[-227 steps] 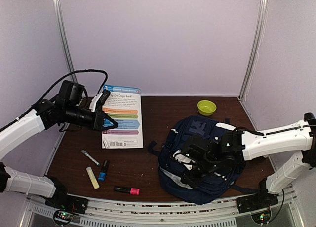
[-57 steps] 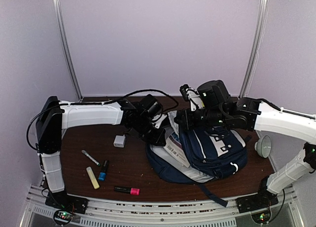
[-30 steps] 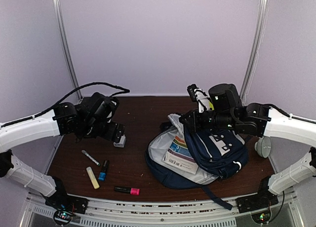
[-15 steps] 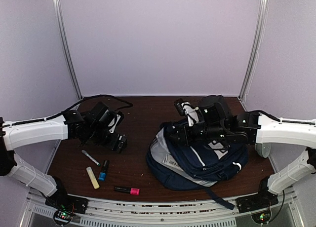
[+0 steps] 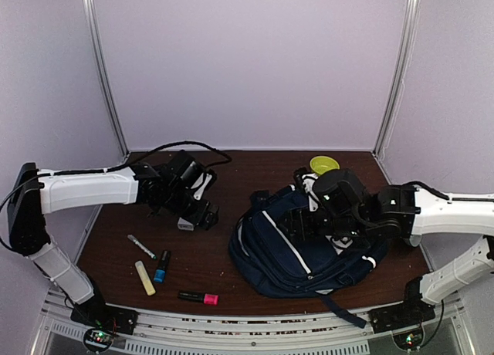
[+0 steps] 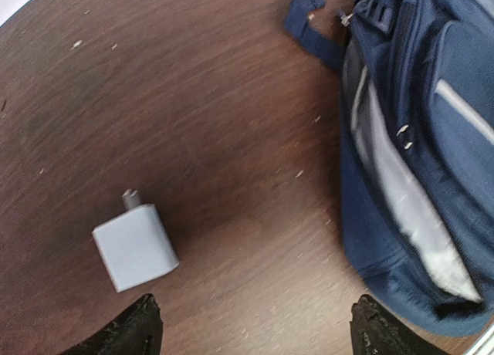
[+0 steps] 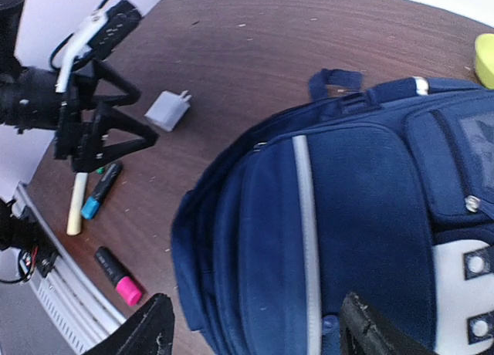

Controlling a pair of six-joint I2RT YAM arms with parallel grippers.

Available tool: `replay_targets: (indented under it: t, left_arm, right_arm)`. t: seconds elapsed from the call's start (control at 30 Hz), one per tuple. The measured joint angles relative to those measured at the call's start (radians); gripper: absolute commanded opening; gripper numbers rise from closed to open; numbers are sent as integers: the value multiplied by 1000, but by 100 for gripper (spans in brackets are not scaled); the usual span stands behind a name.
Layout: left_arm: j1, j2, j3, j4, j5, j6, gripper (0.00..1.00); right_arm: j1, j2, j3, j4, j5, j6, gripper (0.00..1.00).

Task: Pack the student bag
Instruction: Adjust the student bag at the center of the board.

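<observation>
Left arm (image 5: 85,191) and right arm (image 5: 455,212): white, rounded link shells joined by black joint housings. Each base (image 5: 104,318) is black and fixed to a ribbed silver rail (image 5: 247,338), which shows small green and red lights. A black cable (image 5: 181,145) loops along the left arm. Left end effector (image 6: 255,336) and right end effector (image 7: 262,332): two matt black fingers with rough-textured tips. A white bracket (image 7: 81,38) sits behind the left fingers.

Place: a robot test cell in a lab.
Enclosure: plain lilac wall panels (image 5: 255,62) framed by aluminium posts (image 5: 103,69).
Bench: dark wood table (image 5: 231,170) with a metal rail (image 5: 247,336) along its near edge.
Machines: white left arm (image 5: 85,189) and right arm (image 5: 455,212) based at that rail, black cable (image 5: 185,145) looping.
Props: student bag (image 5: 285,247) and markers (image 5: 160,267) laid out loose.
</observation>
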Motion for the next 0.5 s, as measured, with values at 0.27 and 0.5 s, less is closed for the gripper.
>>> replay_targets:
  t: [0.27, 0.5]
  left_arm:
    - [14, 233, 262, 15, 214, 46, 59]
    - [0, 375, 265, 40, 375, 18, 39]
  right_arm:
    - [-173, -76, -139, -119, 107, 187, 70]
    - [-292, -74, -206, -178, 94, 251, 70]
